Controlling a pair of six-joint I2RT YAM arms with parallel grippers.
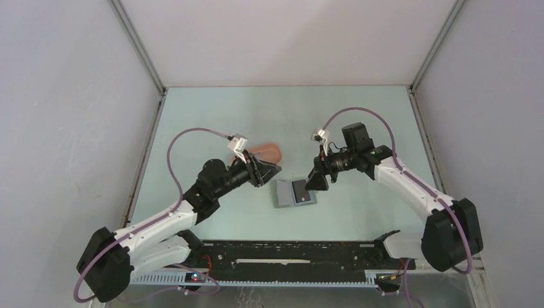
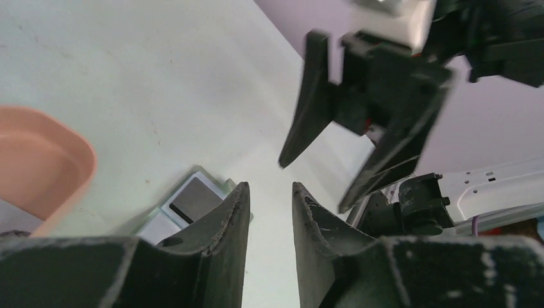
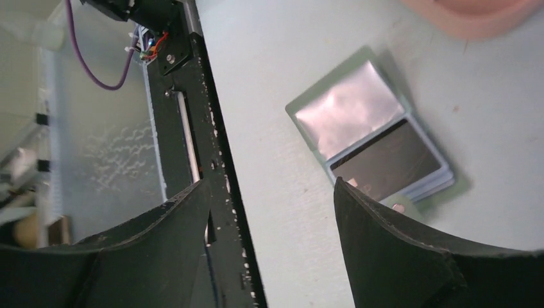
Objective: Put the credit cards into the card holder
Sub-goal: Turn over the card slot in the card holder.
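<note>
The grey-green card holder (image 1: 284, 194) lies open on the table between the two arms. A dark credit card (image 1: 300, 190) lies face up on its right half, on a thin stack of card edges. In the right wrist view the holder (image 3: 346, 106) shows a shiny empty pocket beside the dark card (image 3: 385, 160). My right gripper (image 3: 272, 186) hovers just right of the holder (image 2: 186, 205), wide open and empty. My left gripper (image 2: 271, 187) sits to the holder's upper left, its fingers a narrow gap apart with only table showing between them.
A pink oblong tray (image 1: 269, 153) stands just behind the left gripper (image 1: 277, 171), and also shows in the wrist views (image 2: 38, 167) (image 3: 475, 13). A black rail (image 1: 289, 250) runs along the near table edge. The right gripper (image 1: 314, 183) hangs close opposite the left one.
</note>
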